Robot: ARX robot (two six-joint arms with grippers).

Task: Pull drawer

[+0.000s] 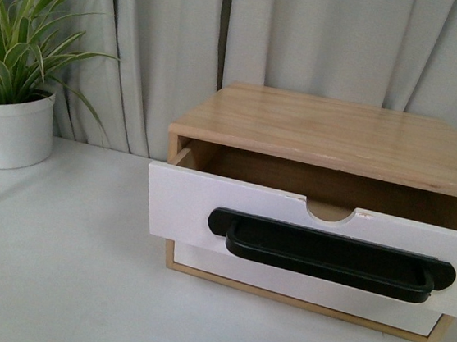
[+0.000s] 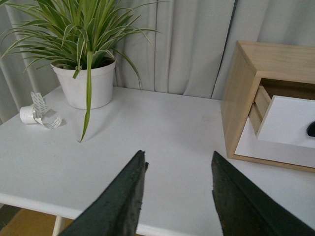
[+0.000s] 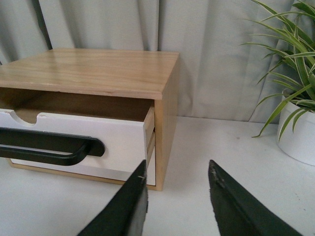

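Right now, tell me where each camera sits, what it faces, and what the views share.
Front view: on the robot's body, facing the partly open drawer with its black bar handle; no arm shows.
Left wrist view: behind the open left claw, facing the potted plant and the cabinet's side.
Right wrist view: behind the open right claw, facing the drawer's end.
Shared: drawer, plant, curtain.

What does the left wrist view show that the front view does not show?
Only the left wrist view shows the open left gripper, holding nothing, and a curled white strip lying on the table.

Only the front view shows most of the drawer front, with its black bar handle and half-round notch.

Both show the potted plant, the wooden cabinet, the partly pulled-out drawer and the grey curtain.
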